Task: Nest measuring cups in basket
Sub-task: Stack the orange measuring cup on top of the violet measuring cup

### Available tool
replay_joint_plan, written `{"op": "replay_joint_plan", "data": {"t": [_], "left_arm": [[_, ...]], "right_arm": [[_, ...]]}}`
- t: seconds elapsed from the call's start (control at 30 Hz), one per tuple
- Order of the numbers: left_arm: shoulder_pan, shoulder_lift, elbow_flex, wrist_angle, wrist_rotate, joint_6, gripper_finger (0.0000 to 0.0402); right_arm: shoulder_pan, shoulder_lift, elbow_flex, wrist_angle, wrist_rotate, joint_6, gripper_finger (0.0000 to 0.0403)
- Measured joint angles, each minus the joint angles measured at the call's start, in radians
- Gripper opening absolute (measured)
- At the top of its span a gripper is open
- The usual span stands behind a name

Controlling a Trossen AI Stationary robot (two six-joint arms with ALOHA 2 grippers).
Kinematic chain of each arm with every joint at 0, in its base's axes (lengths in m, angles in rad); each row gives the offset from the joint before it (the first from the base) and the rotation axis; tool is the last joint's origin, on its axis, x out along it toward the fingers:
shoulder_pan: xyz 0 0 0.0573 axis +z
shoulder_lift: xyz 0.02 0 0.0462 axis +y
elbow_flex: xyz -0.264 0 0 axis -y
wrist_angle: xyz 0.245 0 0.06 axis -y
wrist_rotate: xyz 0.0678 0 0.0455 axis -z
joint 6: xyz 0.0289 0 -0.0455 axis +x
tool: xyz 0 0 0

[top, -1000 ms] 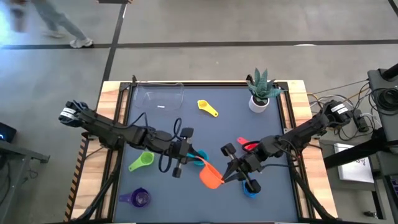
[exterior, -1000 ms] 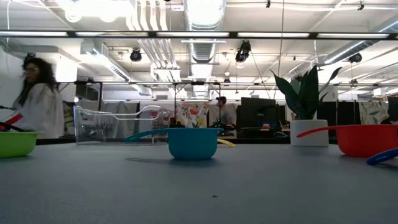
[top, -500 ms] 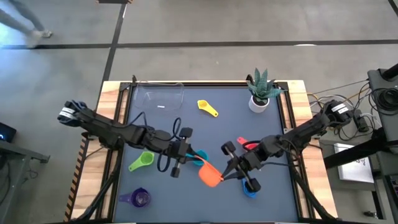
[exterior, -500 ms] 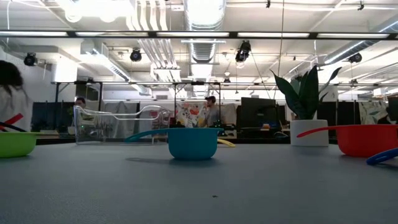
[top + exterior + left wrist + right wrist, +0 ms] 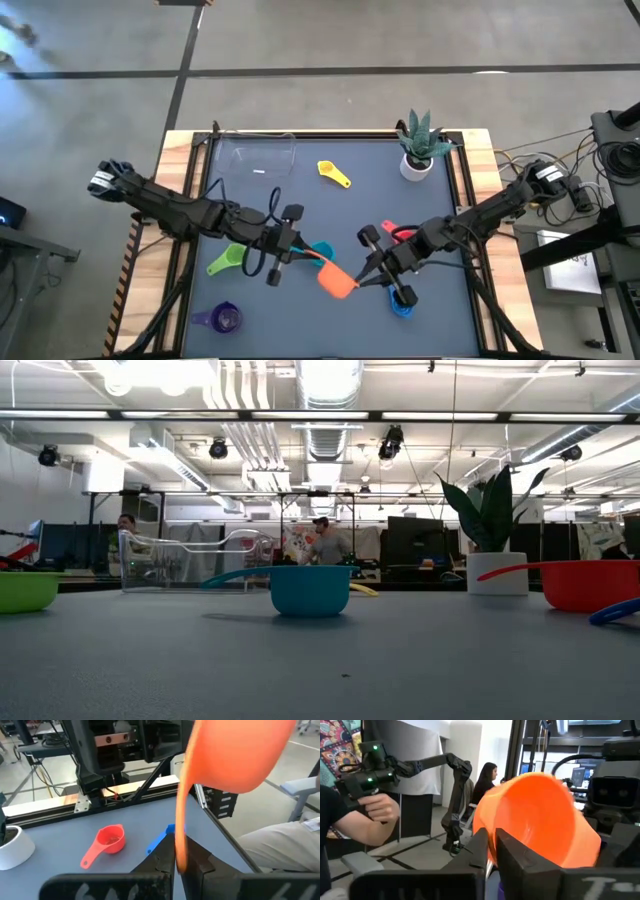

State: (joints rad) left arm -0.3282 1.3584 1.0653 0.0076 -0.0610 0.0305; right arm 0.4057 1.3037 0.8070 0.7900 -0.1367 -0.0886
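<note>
High view is showing the orange cup [image 5: 338,283] at lower centre, over the counter [image 5: 380,190]: left gripper [image 5: 303,258] pinching its flat handle, right gripper [image 5: 362,283] clamping its rim. It is looking light, stiff, slick; the handle seems the best hold.

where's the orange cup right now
In the high view the orange cup is held off the table near the front middle, pinched between the left hand and right hand, beside the light blue cup.
</note>
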Motion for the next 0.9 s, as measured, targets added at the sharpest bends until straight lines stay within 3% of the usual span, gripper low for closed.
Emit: {"op": "replay_joint_plan", "data": {"t": [0.17,0.6,0.73,0.9], "left_arm": [[0.000,0.000,0.000,0.004,0.037,-0.017,0.0008],[-0.003,-0.016,0.000,0.004,0.041,-0.023,0.0084],[-0.003,-0.017,0.000,-0.019,0.043,-0.019,0.0071],[-0.002,-0.017,0.000,-0.039,0.044,0.003,0.0013]], "right_arm": [[0.000,0.000,0.002,-0.010,0.010,0.008,0.0009],[-0.001,0.000,0.002,-0.055,0.014,0.018,0.0008],[-0.001,0.000,0.002,-0.055,0.014,0.017,0.0008],[-0.001,0.001,0.002,-0.055,0.009,0.018,0.0008]]}}
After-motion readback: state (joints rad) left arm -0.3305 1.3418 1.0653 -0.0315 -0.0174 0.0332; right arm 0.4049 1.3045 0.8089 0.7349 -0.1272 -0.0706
